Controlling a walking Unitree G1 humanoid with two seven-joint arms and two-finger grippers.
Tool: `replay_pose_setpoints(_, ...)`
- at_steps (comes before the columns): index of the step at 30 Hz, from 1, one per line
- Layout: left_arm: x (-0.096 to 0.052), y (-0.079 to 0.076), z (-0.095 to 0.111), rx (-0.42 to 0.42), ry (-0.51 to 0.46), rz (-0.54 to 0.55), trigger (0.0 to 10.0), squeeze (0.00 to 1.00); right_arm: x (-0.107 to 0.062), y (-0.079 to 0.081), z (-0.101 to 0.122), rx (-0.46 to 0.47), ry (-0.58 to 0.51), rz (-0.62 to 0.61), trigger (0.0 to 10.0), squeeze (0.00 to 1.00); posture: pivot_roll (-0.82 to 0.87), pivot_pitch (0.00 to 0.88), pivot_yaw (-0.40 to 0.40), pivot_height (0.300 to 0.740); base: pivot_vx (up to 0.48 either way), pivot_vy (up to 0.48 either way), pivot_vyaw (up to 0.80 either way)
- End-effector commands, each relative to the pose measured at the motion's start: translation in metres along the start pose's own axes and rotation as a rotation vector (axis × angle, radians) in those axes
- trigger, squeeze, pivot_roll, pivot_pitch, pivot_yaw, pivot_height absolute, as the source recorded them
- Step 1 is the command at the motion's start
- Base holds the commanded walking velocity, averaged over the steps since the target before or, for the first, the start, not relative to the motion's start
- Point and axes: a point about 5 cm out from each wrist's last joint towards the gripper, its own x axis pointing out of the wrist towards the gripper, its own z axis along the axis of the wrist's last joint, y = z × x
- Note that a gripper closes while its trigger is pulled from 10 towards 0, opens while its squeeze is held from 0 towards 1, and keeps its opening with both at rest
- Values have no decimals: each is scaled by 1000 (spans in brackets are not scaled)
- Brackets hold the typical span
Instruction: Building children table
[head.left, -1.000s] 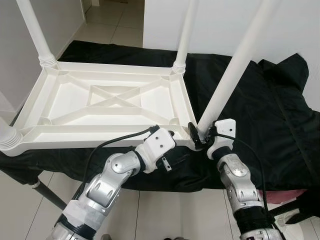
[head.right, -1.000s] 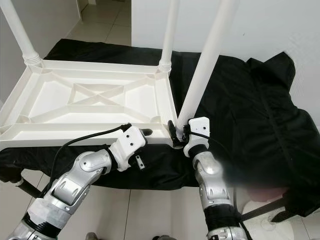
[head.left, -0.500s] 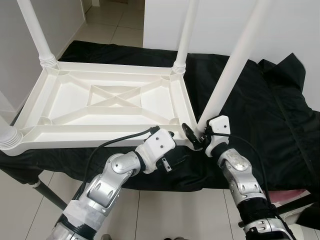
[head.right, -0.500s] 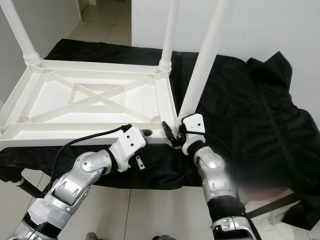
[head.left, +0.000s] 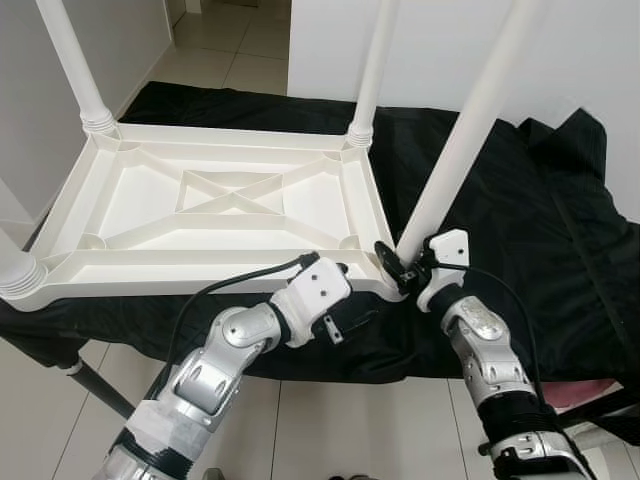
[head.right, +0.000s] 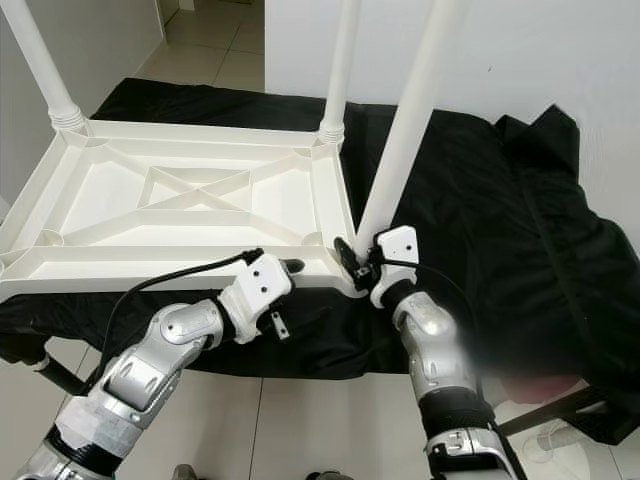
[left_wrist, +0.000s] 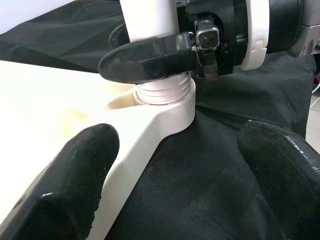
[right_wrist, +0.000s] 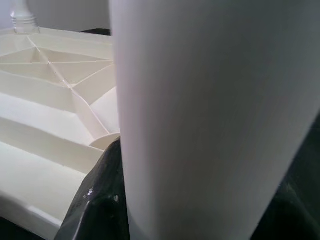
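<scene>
A white plastic children's table (head.left: 220, 265) lies upside down on a black cloth (head.left: 530, 230). Legs stand up at its far left (head.left: 75, 70), far right (head.left: 370, 70) and near left (head.left: 15, 270) corners. At the near right corner a fourth leg (head.left: 460, 140) leans slightly, its threaded base (left_wrist: 165, 92) in the corner socket. My right gripper (head.left: 405, 270) is shut around that leg's base; one black finger (left_wrist: 150, 60) wraps it. My left gripper (head.left: 350, 298) is open at the table's near edge beside that corner, its fingers (left_wrist: 75, 185) wide apart.
The cloth covers a low platform with a dark metal leg (head.left: 100, 390) at the front left. Pale floor tiles (head.left: 330, 430) lie in front. A white wall (head.left: 600, 60) rises close behind on the right, and a doorway (head.left: 225, 30) opens at the back.
My right gripper shifted slightly left around the leg's base, then back to the right, staying on the leg, while the forearm swung to the right. The left arm has held still.
</scene>
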Motion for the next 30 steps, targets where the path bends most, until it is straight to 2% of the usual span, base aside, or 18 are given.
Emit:
replay_pose_setpoints(1,1,-3,-1,9,9,-12,10000,0,-4,-2,-5,23,34,-59,10000,0,3,92,-72,740,0,0,0)
replay_pose_setpoints(7,1,-3,-2,8,10,-13,10000,0,-2,3,-8,22,52,-101,10000,0,2,92,-71,740,0,0,0)
replay_pose_setpoints(13,0,-3,-1,7,11,-13,10000,0,-1,16,-9,65,59,-204,10000,0,2,93,-71,740,0,0,0)
replay_pose_setpoints(14,0,-3,-2,7,13,-13,10000,0,-2,19,-10,92,67,-268,10000,0,3,94,-74,740,0,0,0)
replay_pose_setpoints(15,0,-3,-2,7,13,-13,10000,0,-2,19,-10,92,67,-268,10000,0,3,94,-74,740,0,0,0)
replay_pose_setpoints(19,0,-4,-2,5,12,-10,10000,0,-9,22,-18,96,106,-418,10000,0,4,95,-77,740,0,0,0)
replay_pose_setpoints(22,0,-4,-2,4,11,-10,10000,0,-11,23,-20,99,116,-459,10000,0,3,94,-78,740,0,0,0)
replay_pose_setpoints(24,1,-4,-2,4,10,-8,10000,0,-14,28,-23,114,121,-534,10000,0,3,96,-83,740,0,0,0)
replay_pose_setpoints(26,1,-4,-2,4,10,-7,10000,0,-15,29,-23,122,123,-547,10000,0,3,96,-83,740,0,0,0)
replay_pose_setpoints(28,2,-3,-1,1,7,-3,10000,0,-12,43,-23,166,130,-554,10000,0,2,99,-83,740,0,0,0)
replay_pose_setpoints(30,2,-3,-1,0,6,-2,10000,0,-10,47,-19,166,116,-535,10000,0,-1,100,-83,740,0,0,0)
